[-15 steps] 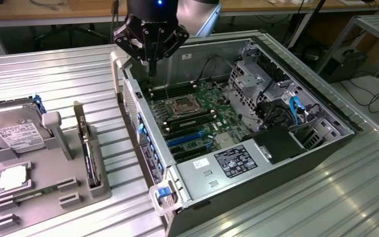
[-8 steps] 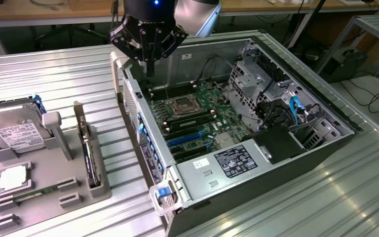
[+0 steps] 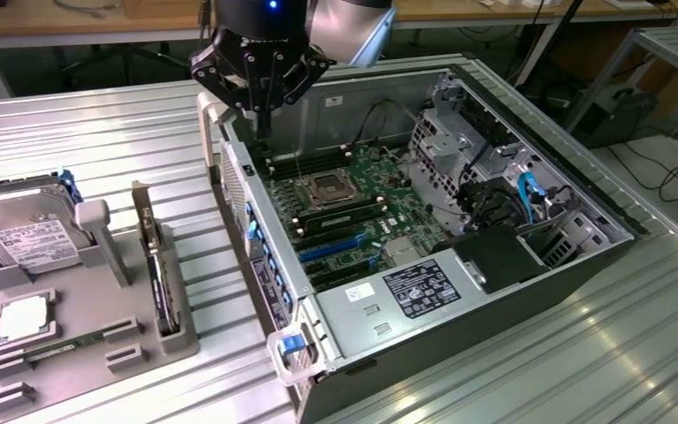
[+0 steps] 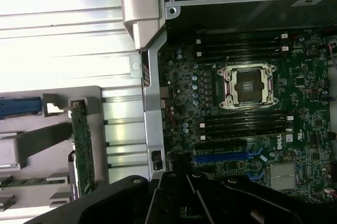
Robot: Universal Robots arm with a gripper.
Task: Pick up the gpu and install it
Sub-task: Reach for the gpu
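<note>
Gpu (image 3: pixel 156 265) upright in the grey holder (image 3: pixel 80 340); gripper (image 3: pixel 265 124) empty over the computer case (image 3: pixel 351 88).
Exterior view: the card stands edge-on near the hard drive (image 3: pixel 27 234), well apart from the gripper, whose fingers are together on nothing. Wrist view: gpu (image 4: pixel 82 145) edge-on in its holder slot, gripper (image 4: pixel 181 200) above the motherboard (image 4: pixel 237 103).

Arm (image 3: pixel 353 26) angled in from above, end effector (image 3: pixel 264 131) pointing down, fingers (image 3: pixel 262 106) closed.
</note>
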